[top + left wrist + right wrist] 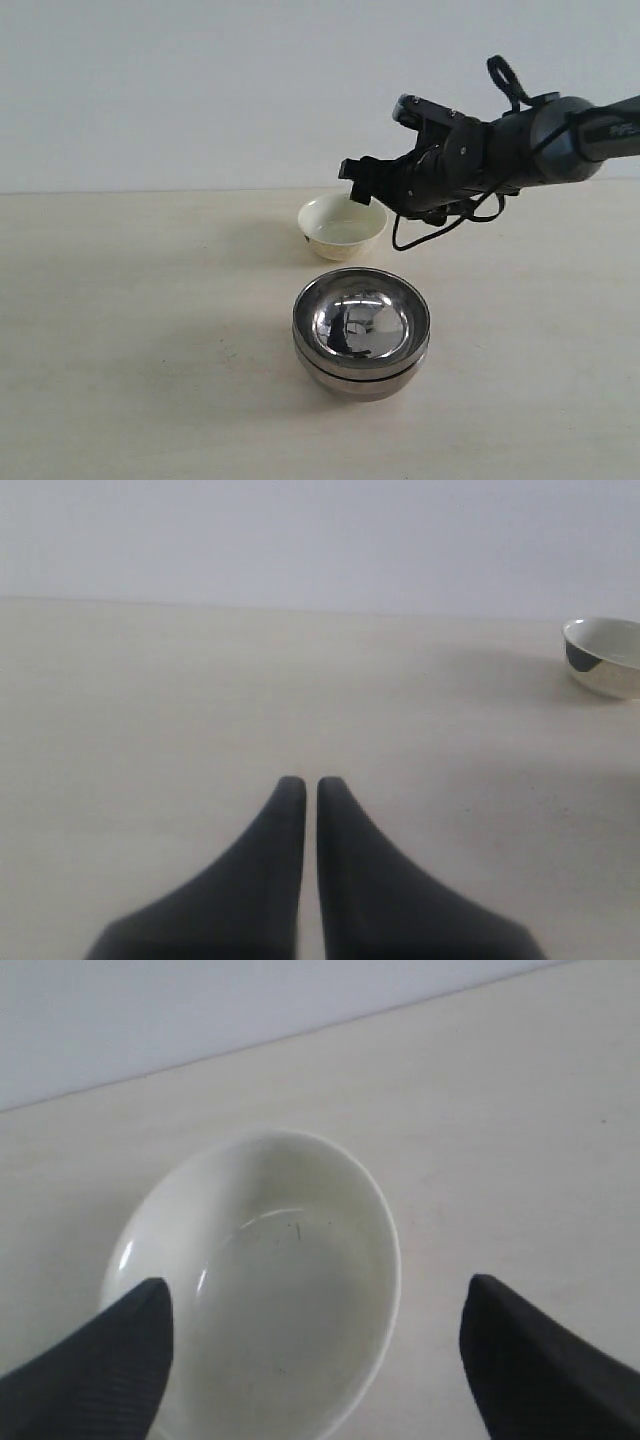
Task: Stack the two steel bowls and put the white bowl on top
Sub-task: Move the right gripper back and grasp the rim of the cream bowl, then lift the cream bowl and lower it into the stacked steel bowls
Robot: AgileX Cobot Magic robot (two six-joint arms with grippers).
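The white bowl (343, 226) stands upright on the worktop (130, 330), just behind the two steel bowls (361, 330), which sit nested at centre front. The right gripper (355, 182) is spread wide above the white bowl's rim, apart from it and grasping nothing. The left gripper (311, 785) is clenched on nothing, well above the worktop. The pale worktop extends wide to either side of the bowls, with a plain wall (200, 90) behind.

Bright even light, soft shadows, slight blur

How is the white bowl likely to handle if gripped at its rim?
Probably stiff and slippery: the white bowl looks glossy, so a pinch may slide on its rim. It seems small and thin-walled, so likely light, perhaps chippable. The right gripper hangs open above it.
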